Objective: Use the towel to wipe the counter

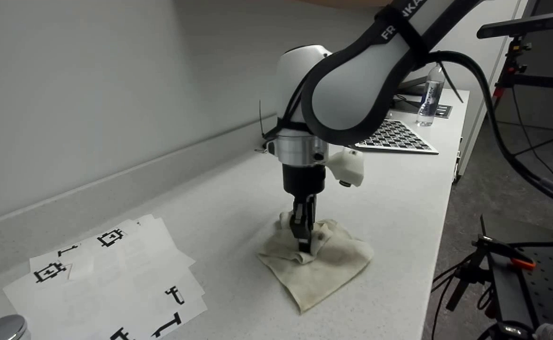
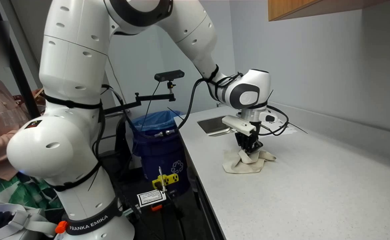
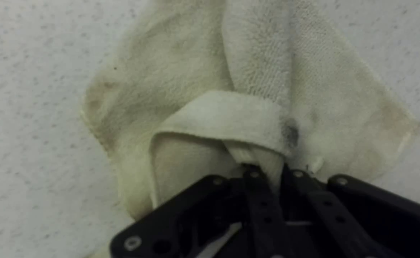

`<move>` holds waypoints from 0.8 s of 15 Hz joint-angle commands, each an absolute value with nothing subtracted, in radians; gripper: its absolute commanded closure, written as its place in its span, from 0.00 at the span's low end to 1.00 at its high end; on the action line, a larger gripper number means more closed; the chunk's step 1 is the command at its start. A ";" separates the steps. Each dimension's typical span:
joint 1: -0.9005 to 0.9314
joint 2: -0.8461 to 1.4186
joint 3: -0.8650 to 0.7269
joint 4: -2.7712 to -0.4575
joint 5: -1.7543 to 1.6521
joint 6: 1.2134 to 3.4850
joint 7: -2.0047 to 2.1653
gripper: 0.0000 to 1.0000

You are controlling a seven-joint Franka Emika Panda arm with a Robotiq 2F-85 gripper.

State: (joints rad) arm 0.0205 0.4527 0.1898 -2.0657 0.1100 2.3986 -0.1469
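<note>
The Robotiq claw (image 3: 276, 172) points down, its jaws closed on a bunched fold of the cream towel (image 1: 330, 267). The remaining cloth lies rumpled on the white countertop (image 2: 314, 193), directly below and around the claw. Gripping inside the towel's outline presumably anchors it, so that the spread portion can drag flat during a wiping stroke. The printed paper sheets (image 1: 118, 278) and the checkered board (image 1: 394, 137) lie apart from the towel, on roughly opposite sides of the claw, which should allow short strokes between them.
</note>
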 commanded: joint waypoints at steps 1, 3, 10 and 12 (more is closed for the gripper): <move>0.042 0.447 0.233 -2.141 0.134 2.341 -0.236 0.98; 0.052 0.447 0.239 -2.136 0.122 2.298 -0.256 0.98; 0.060 0.457 0.182 -2.072 0.097 2.358 -0.196 0.98; 0.062 0.459 0.143 -2.057 0.066 2.422 -0.162 0.98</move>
State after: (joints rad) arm 0.0496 0.4306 0.2015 -2.0900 0.1057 2.3416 -0.2009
